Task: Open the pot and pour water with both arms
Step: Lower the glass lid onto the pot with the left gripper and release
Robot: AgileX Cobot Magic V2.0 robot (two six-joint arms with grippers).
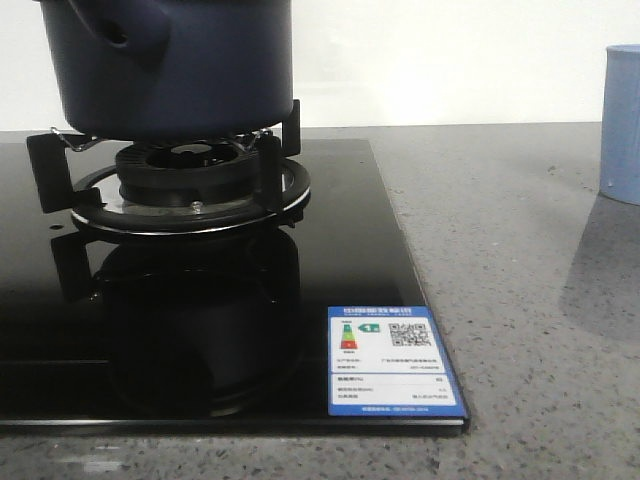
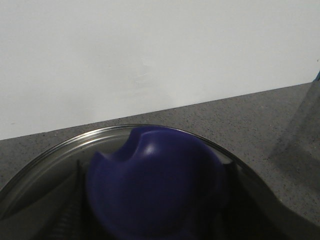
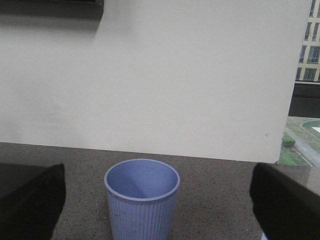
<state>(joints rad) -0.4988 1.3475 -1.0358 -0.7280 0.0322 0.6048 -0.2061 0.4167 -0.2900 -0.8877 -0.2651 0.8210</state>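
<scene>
Grey counter (image 1: 520,250) holds a stove (image 1: 200,330) bearing the pot (image 1: 170,60).

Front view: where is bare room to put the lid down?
Bare grey counter lies between the black cooktop edge and the light blue cup. The glass in front of the burner is free up to the label. The pot crowds the burner.

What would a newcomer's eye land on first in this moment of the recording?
First, the dark navy pot looming at the upper left of the front view, sitting on the gas burner of a glossy black cooktop. Next, the blue knob of its glass lid fills the left wrist view from very close. The right wrist view centers on a ribbed light blue cup, empty and upright on the speckled grey counter between the right claw's wide-set fingers.
</scene>
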